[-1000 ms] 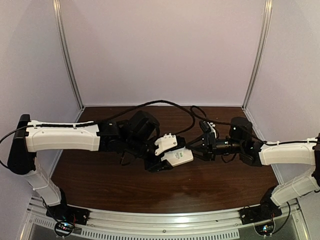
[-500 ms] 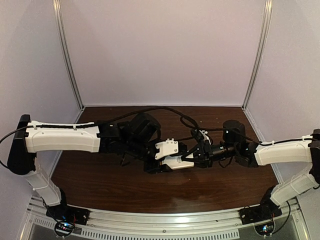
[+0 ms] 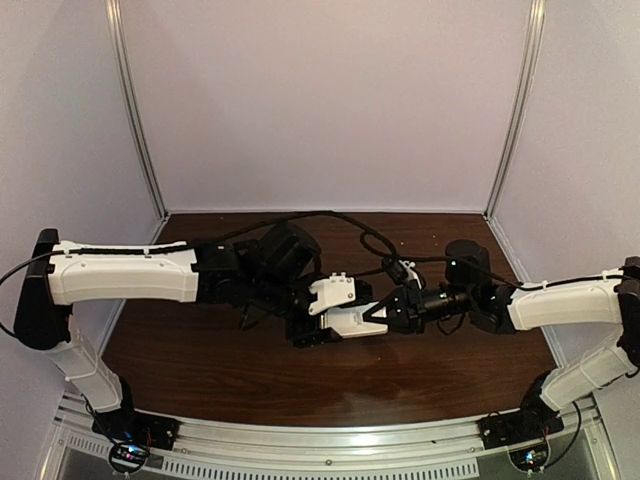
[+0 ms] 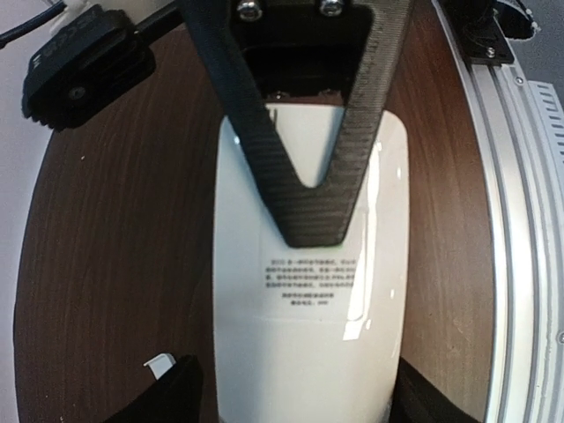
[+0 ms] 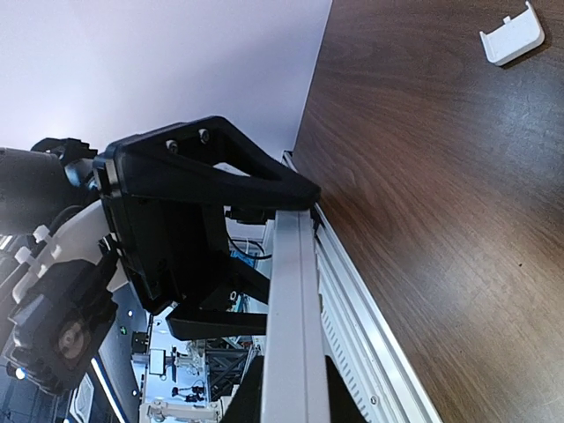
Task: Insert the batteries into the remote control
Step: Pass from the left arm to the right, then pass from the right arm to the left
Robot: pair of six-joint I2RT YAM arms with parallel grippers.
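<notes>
Surface: dark, glossy wood-grain table (image 3: 200, 370), with pale walls behind.
Remote control (image 4: 308, 339): smooth white slab with rounded corners, its back with small print in view, held above the table between the two arms.
Right gripper (image 3: 378, 316): black ribbed V-shaped finger lies flat on the back, its mate beneath, clamped across the remote's thickness.
Left gripper (image 4: 298, 398): dark fingers flank the remote's long sides. Whether they press on it cannot be told.

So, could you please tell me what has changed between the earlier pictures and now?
The right end effector moved left, toward the left arm, and closed onto the free end of the remote control. Its jaws narrowed as it arrived. The left end effector, flanking the remote's other end, and the left arm kept their place. The remote hardly shifted.
</notes>
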